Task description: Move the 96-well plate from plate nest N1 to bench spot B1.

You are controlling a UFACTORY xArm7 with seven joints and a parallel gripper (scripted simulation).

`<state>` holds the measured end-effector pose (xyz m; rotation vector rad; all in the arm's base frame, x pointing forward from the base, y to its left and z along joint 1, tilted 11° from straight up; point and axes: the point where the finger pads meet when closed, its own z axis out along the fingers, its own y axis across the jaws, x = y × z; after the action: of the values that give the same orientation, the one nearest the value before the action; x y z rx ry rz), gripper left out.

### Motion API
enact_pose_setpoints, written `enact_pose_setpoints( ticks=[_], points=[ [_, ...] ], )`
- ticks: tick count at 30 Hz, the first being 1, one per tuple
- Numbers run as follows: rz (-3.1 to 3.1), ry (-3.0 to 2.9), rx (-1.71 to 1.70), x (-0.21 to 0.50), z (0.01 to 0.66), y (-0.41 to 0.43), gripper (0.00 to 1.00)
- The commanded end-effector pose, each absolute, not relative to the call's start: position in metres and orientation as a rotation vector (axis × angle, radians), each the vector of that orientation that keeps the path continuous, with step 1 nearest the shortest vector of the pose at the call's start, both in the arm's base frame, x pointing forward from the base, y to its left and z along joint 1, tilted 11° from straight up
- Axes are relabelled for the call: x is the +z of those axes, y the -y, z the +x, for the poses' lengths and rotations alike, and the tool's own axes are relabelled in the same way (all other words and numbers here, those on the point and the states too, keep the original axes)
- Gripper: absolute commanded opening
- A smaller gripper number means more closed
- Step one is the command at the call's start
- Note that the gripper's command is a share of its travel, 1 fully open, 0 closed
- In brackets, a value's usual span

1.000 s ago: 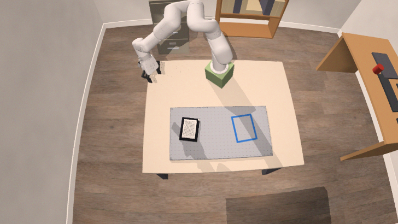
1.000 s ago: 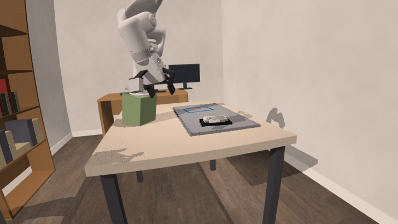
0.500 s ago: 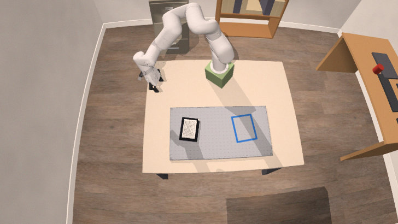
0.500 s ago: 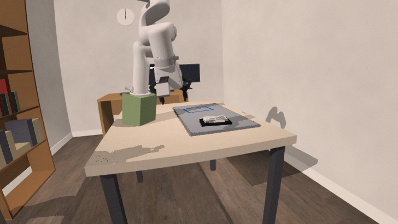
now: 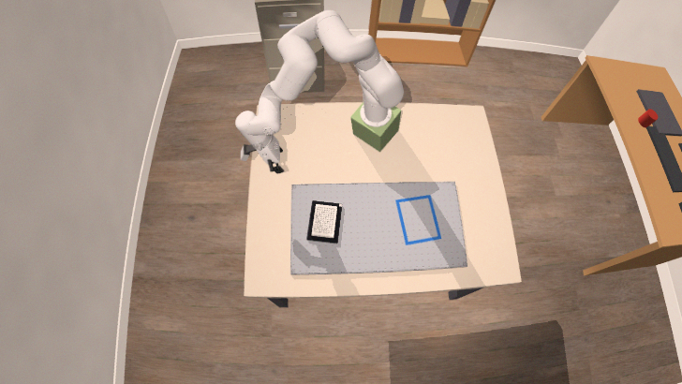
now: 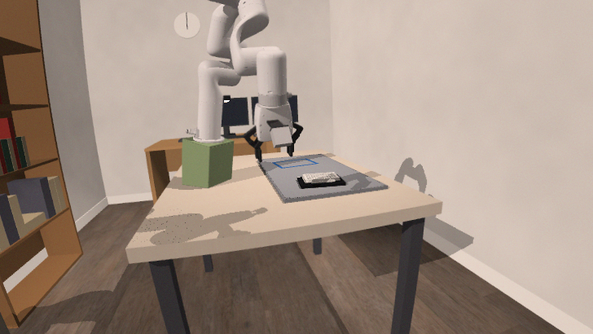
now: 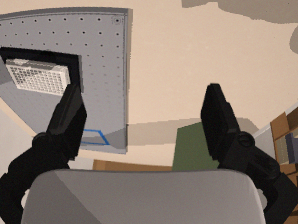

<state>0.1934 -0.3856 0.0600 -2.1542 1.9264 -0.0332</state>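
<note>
The white 96-well plate sits flat in the black plate nest N1 at the left of the grey deck. It also shows in the exterior view and at the left of the wrist view. The blue taped outline B1 lies on the right part of the deck and is empty; it shows in the exterior view too. My gripper hangs open and empty above the bare table top, behind the deck's left back corner, apart from the plate. It shows in the exterior view and the wrist view.
The arm stands on a green block at the back middle of the table. A wooden desk stands to the right, with a bookshelf and a filing cabinet behind the table.
</note>
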Motion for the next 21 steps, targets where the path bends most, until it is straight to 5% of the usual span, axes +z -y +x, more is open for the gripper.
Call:
enact_pose_setpoints(
  ticks=[1,21],
  points=[
    [-2.258,-1.863,-0.037,0.056,0.207,0.381,1.0],
    [-2.796,-1.324,-0.075,0.04,0.283,0.339,1.0]
  ],
)
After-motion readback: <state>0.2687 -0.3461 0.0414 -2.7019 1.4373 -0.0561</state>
